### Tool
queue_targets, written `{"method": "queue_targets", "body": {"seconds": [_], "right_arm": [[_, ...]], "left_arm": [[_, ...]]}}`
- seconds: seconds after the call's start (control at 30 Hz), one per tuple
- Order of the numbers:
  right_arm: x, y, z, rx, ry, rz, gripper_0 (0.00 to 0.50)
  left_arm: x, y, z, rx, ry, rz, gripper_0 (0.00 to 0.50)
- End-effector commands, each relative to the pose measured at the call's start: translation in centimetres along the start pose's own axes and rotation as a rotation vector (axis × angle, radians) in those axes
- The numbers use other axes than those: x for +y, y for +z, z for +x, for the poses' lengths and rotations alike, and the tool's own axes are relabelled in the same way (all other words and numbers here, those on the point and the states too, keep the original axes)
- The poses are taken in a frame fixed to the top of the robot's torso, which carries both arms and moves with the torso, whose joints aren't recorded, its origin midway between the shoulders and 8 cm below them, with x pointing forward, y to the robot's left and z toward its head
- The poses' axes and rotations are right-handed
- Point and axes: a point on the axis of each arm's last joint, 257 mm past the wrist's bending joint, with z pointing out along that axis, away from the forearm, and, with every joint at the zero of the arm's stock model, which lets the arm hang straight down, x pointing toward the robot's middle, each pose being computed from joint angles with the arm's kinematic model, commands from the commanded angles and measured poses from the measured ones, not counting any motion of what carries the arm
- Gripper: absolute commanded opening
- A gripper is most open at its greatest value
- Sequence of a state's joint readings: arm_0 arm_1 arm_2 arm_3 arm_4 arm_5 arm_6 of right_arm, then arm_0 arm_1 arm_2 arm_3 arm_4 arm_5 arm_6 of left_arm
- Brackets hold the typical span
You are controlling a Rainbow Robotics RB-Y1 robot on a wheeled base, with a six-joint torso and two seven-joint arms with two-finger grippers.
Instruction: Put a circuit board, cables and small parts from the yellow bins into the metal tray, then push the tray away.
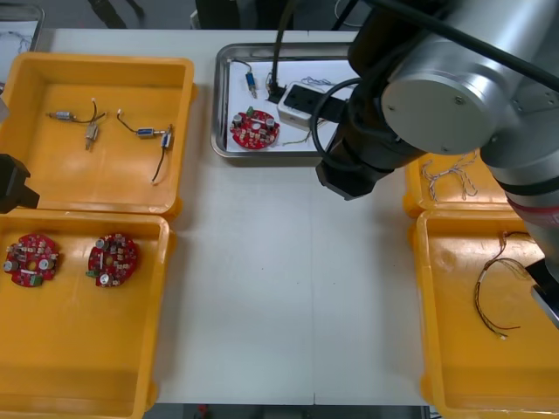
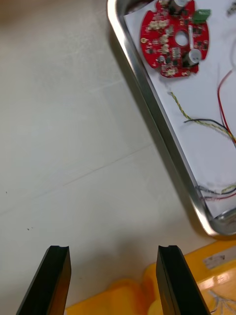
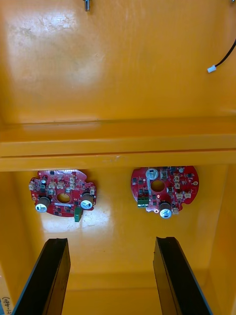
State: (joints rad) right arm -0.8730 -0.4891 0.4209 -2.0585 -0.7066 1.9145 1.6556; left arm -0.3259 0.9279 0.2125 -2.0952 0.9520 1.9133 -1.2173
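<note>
The metal tray (image 1: 218, 105) sits at the middle of the table's far edge. It already holds a round red circuit board (image 1: 254, 128) by its near left corner, a small metal part (image 1: 251, 83) farther in, and a black cable (image 2: 204, 120) among thinner coloured leads on the white liner. It looks loaded, so the push is probably what remains.

The right gripper (image 2: 114, 251) hangs over the table just off the tray's near right corner, fingers wide apart and empty, with the corner of a yellow bin (image 2: 172, 285) nearby.

A push from that corner, off the tray's centre line, could spin the tray instead of sliding it. The rim is low, so a finger could ride over it and drag the leads out. A low approach could also snag the bin.

The left gripper (image 3: 110, 241) waits, spread wide and empty, over the near left bin (image 1: 79, 349) and its two spare boards (image 1: 32, 258).
</note>
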Motion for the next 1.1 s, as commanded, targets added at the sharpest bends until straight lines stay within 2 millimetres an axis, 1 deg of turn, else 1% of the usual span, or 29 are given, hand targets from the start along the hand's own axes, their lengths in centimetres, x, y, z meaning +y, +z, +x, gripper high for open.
{"method": "queue_targets", "body": {"seconds": [0.03,0.1,0.17,0.2,0.27,0.37,0.4,0.57,0.6,0.7,0.8,0.87,0.9,1.0,1.03,1.1], "right_arm": [[-1.6,-1.8,2.6,-0.042,0.153,0.051,0.500],[-1.6,-1.9,3.8,-0.044,0.226,0.049,0.500],[-2.0,-2.2,5.7,-0.046,0.338,0.052,0.500],[-2.0,-2.1,6.3,-0.044,0.366,0.048,0.500],[-2.3,-2.2,8.5,-0.031,0.472,0.046,0.500],[-3.2,-2.6,10.2,-0.032,0.586,0.054,0.500],[-3.4,-2.7,10.4,-0.033,0.605,0.055,0.500],[-3.9,-3.4,13.2,-0.029,0.768,0.017,0.500],[-4.0,-3.5,13.5,-0.030,0.780,0.016,0.500],[-5.2,-4.0,15.9,-0.023,0.838,0.041,0.500],[-5.8,-4.4,17.2,-0.014,0.859,0.062,0.500],[-6.4,-4.7,18.6,-0.003,0.884,0.079,0.500],[-6.5,-4.8,18.8,-0.003,0.889,0.082,0.500],[-6.9,-5.2,21.1,0.010,0.939,0.099,0.500],[-7.0,-5.3,21.6,0.014,0.945,0.103,0.500],[-7.0,-5.5,23.3,0.037,0.962,0.116,0.500]], "left_arm": [[0.7,0.0,0.4,0.000,0.003,-0.005,0.500],[0.7,0.0,0.4,0.000,0.003,-0.005,0.500],[0.7,0.0,0.4,0.000,0.003,-0.005,0.500],[0.7,0.0,0.4,0.000,0.003,-0.005,0.500],[0.7,0.0,0.4,0.000,0.003,-0.005,0.500],[0.7,0.0,0.4,0.000,0.003,-0.005,0.500],[0.7,0.0,0.4,0.000,0.003,-0.005,0.500],[0.7,0.0,0.4,0.000,0.003,-0.005,0.500],[0.7,0.0,0.4,0.000,0.003,-0.005,0.500],[0.7,0.0,0.4,0.000,0.003,-0.005,0.500],[0.7,0.0,0.4,0.000,0.003,-0.005,0.500],[0.7,0.0,0.4,0.000,0.003,-0.005,0.500],[0.7,0.0,0.4,0.000,0.003,-0.005,0.500],[0.7,0.0,0.4,0.000,0.003,-0.005,0.500],[0.7,0.0,0.4,0.000,0.003,-0.005,0.500],[0.7,0.0,0.4,0.000,0.003,-0.005,0.500]]}}
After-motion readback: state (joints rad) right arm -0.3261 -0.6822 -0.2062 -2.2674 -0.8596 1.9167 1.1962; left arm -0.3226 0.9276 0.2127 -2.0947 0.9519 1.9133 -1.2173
